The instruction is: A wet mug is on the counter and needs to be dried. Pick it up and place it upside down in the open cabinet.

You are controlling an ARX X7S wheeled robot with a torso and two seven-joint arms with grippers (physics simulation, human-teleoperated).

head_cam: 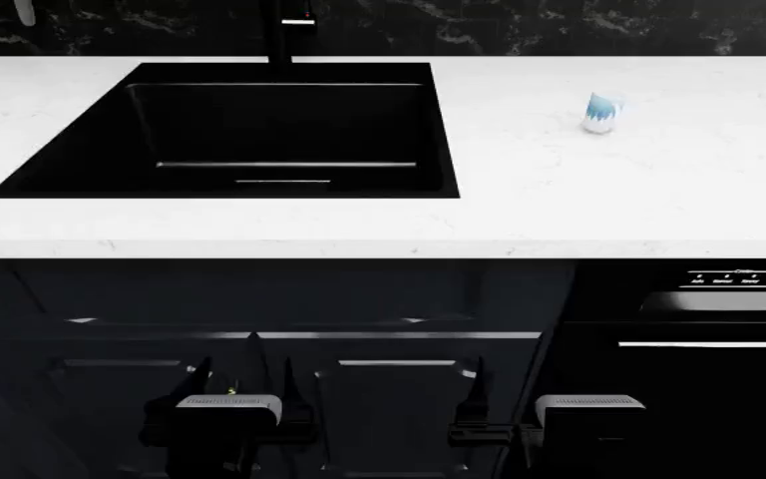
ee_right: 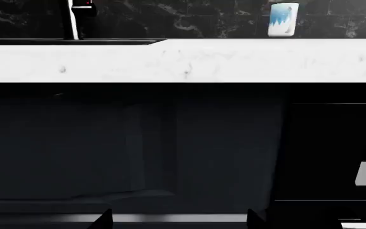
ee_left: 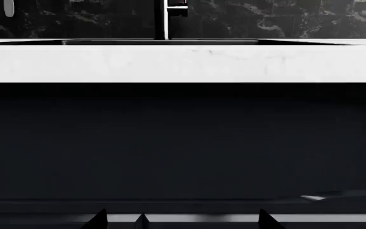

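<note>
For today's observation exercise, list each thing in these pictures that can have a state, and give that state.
mug: upright on the counter, right of the sink, not held.
sink: basin looks empty.
counter: carries only the mug.
lower cabinet doors: closed.
left gripper: low before the cabinet fronts, holding nothing; fingers' spread unclear.
right gripper: the same.

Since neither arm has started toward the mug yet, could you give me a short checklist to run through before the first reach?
1. Mug on the counter, right of the sink: ok.
2. Mug upright: ok.
3. Space around the mug bare: ok.
4. Left gripper and right gripper low, in front of the dark cabinet fronts: ok.
5. Grippers open: cannot tell.
6. Open cabinet in view: not ok; none visible.
</note>
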